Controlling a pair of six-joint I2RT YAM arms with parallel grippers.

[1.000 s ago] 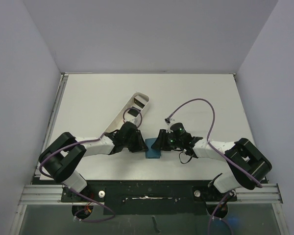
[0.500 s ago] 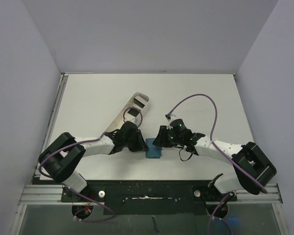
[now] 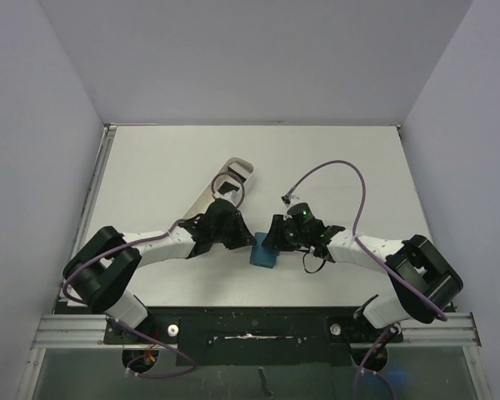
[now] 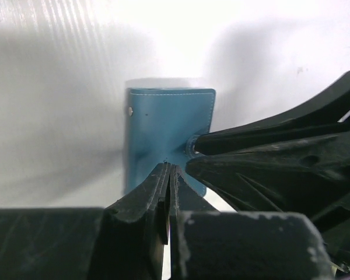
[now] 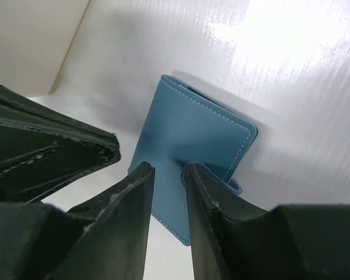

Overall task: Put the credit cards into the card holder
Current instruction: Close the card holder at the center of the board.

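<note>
The teal card holder (image 3: 264,254) lies folded near the table's front centre, between my two grippers. It also shows in the left wrist view (image 4: 163,119) and the right wrist view (image 5: 192,125). My left gripper (image 4: 170,168) is shut, its tips just above the holder's cover. I cannot tell whether anything thin sits between them. My right gripper (image 5: 168,168) is narrowly open over the holder, and the loose snap tab (image 5: 236,185) curls beside its right finger. A dark card (image 3: 227,190) lies in the white tray.
The long white tray (image 3: 202,212) lies diagonally just behind my left arm (image 3: 162,243), its far end toward the table's middle. A purple cable (image 3: 333,171) loops above my right arm. Grey walls stand to the left, right and back.
Only the left gripper has closed, just above the holder. The left one has shifted slightly away from the front edge, and the holder has nudged a little to the right.
</note>
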